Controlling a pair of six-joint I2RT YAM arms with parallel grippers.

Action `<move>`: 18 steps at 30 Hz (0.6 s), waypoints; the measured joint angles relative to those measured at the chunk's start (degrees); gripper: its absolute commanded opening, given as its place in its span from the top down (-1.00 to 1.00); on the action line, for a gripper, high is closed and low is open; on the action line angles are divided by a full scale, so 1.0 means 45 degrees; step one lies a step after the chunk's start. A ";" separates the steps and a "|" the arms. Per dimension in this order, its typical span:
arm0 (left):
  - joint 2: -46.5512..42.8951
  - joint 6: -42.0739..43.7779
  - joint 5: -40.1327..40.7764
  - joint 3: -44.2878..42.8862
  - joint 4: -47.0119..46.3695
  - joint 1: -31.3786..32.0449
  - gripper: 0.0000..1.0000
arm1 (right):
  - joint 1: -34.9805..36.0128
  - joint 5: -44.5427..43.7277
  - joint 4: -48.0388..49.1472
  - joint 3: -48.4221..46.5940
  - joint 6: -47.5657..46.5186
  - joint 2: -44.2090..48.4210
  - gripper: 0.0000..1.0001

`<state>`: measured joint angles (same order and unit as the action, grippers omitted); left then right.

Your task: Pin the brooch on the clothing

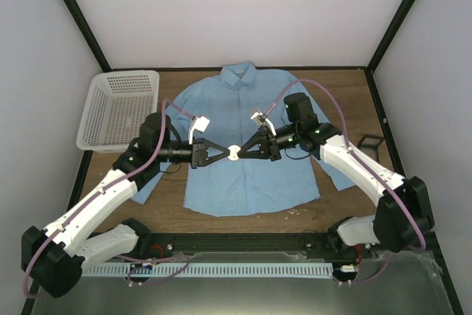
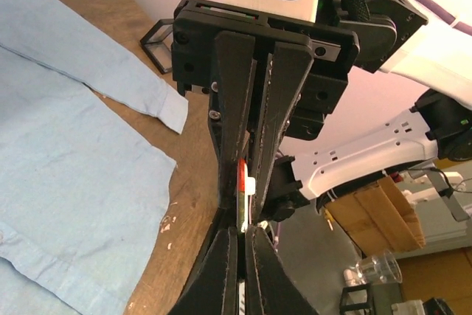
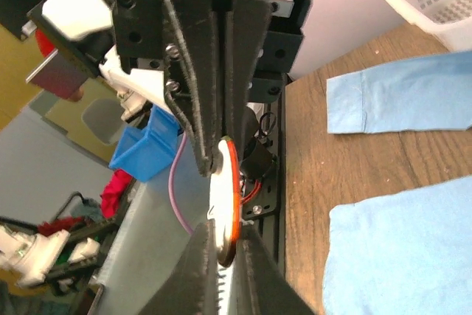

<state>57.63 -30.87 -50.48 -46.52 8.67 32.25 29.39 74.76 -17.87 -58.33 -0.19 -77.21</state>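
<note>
- A tiny round orange-red brooch (image 3: 224, 197) with a pale face is between the two pincers, above the front of a light blue button-front collared shirt (image 1: 251, 101) spread flat on a wooden table (image 1: 346, 101).
- The left gripper (image 1: 225, 153) is closed on one edge of the brooch, and the right gripper (image 1: 240, 153) is opening at the opposite edge, so the fingertips meet nearly tip to tip.
- The two pincers are lined up end to end across the shirt, left to right. The brooch is seen edge-on in the left wrist view, its flat faces pressed by the finger pads.
- The shirt lies below the brooch, roughly at the button line and mid-chest. How high the brooch is held above the cloth cannot be told from the top view.
- Neither arm is nearer, as each reaches the disc from its own side.
- The step in hand is judged to be preparing or transferring the brooch. A descent to the fabric would be needed next, probably with one grip released.
- Whether the pin at the back is open cannot be told.
- A white plastic mesh basket (image 1: 122, 75) and a small black square frame (image 1: 370, 142) stand well apart from the grip.
</note>
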 measured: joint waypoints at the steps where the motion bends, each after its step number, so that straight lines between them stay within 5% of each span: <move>1: 0.0000 0.0005 0.0005 0.0000 -0.0005 -0.0005 1.00 | 0.0000 -0.0073 0.0063 0.0005 0.0083 0.0010 0.58; 10: -0.1379 -0.0355 0.1763 0.1030 -0.1224 -0.0005 1.00 | 0.0005 -0.2157 0.3385 0.2555 0.3939 0.1875 -0.25; 18: -0.2268 -0.1394 0.3929 0.3298 -0.5217 0.0325 1.00 | 0.0160 -0.3322 0.8272 0.4697 0.8573 0.2934 -0.67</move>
<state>47.42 -37.15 -32.80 -31.68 -14.81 33.71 30.11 59.81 19.35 -37.19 38.39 -64.01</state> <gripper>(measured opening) 0.024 0.781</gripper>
